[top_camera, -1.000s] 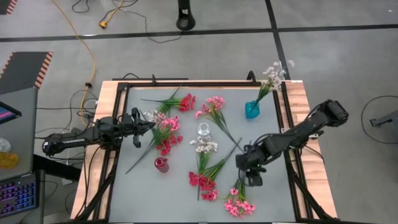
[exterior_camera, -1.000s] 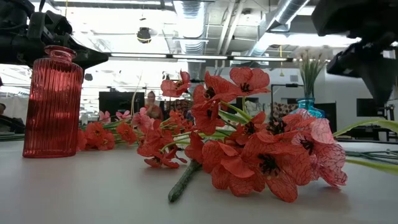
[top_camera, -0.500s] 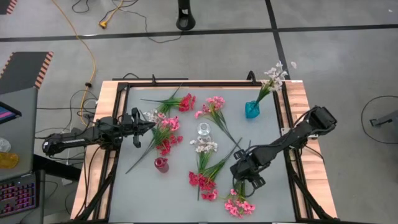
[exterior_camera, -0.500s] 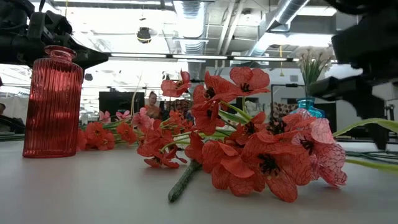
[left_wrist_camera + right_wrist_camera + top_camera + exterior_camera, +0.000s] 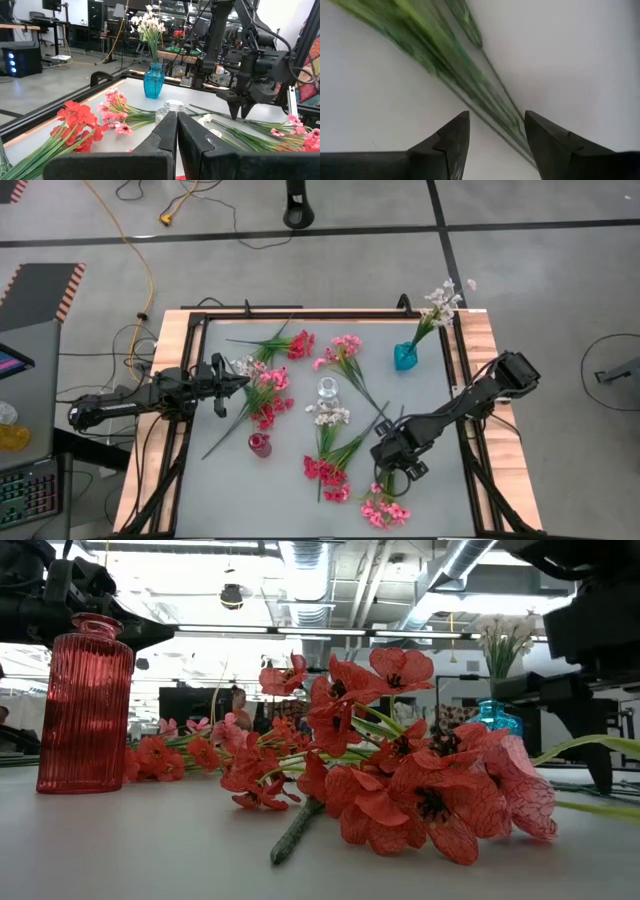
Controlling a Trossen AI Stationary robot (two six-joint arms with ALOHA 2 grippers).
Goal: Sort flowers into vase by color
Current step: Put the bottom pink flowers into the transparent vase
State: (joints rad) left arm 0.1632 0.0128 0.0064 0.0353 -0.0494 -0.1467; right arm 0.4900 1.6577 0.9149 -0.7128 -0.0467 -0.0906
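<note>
Sprigs of red, pink and white blossoms lie flat about the grey table. White flowers stand in a blue vase (image 5: 405, 356); a clear vase (image 5: 327, 388) and a red vase (image 5: 259, 444) stand apart. My right gripper (image 5: 397, 470) is open and points down over the green stem (image 5: 485, 95) of the pink sprig (image 5: 385, 508) by the near edge. Its fingers stand on either side of the stem, low over the table. My left gripper (image 5: 176, 131) is shut and waits at the table's left side (image 5: 235, 377), holding nothing.
A red sprig (image 5: 325, 473) and a white one (image 5: 328, 416) lie just left of my right gripper, their stems crossing toward it. More red and pink sprigs (image 5: 268, 395) lie near my left gripper. A black frame (image 5: 300, 313) rims the table.
My right gripper has moved toward the table's left and near edges and come down over the pink sprig's stem, most of it in the first half second. The left arm has kept still.
</note>
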